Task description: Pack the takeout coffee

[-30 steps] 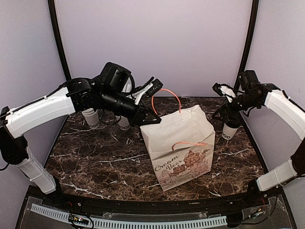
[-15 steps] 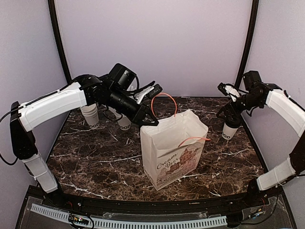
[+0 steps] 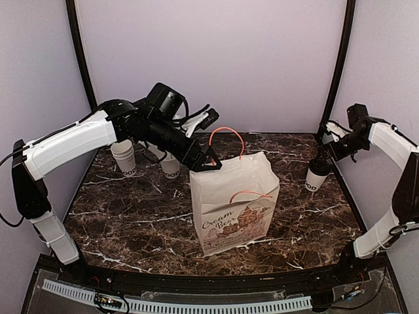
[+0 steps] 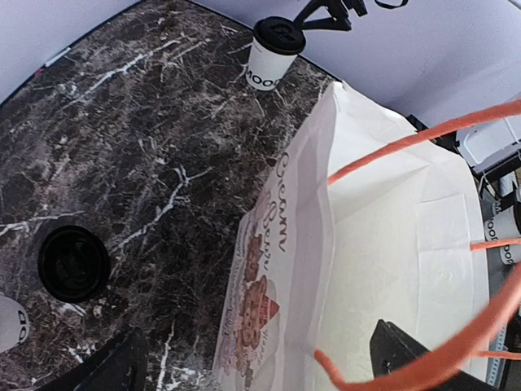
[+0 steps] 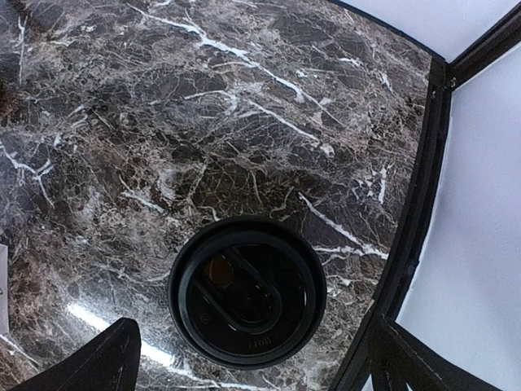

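The left gripper (image 4: 264, 362) has its fingers (image 4: 122, 366) spread wide and clamped on nothing. It hangs above the open mouth of the paper bag (image 3: 232, 203), at the bag's 11 o'clock corner. One orange handle (image 4: 423, 145) loop crosses in front of a finger. The right gripper (image 5: 256, 358) likewise has its fingers apart, directly over the black lid of the takeout coffee (image 5: 248, 297). The coffee stands upright on the marble table (image 3: 131, 216), well apart from the bag at its 2 o'clock, near the table's 3 o'clock edge.
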You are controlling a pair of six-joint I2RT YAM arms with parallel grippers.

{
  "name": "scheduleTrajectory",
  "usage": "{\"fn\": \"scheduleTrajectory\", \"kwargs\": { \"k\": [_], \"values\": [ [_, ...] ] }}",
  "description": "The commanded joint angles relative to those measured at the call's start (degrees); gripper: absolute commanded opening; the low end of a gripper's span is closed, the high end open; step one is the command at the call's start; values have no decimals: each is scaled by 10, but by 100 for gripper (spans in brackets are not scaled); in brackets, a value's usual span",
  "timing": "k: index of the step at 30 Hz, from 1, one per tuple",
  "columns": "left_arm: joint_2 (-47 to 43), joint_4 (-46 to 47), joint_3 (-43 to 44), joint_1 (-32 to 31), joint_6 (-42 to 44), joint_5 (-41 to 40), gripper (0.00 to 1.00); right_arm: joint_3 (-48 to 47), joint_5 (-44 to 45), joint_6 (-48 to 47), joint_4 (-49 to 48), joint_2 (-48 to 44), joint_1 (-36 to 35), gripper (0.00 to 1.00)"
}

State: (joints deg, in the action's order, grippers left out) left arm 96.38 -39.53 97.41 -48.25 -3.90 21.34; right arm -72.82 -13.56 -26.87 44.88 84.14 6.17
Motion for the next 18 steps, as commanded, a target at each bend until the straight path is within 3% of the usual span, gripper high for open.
{"fn": "scheduleTrajectory", "kwargs": {
  "k": [1,7,18],
  "values": [
    [-87,59,-44,3,17,-62,99,-18,18,-22,18,5,2,99],
    [-166,143,-133,3,10,-105,99,-56,21,-57,69,51,2,99],
    [-179,148,-166,3,2,-78,96,-115,14,-62,116,129,2,99]
  ]
}}
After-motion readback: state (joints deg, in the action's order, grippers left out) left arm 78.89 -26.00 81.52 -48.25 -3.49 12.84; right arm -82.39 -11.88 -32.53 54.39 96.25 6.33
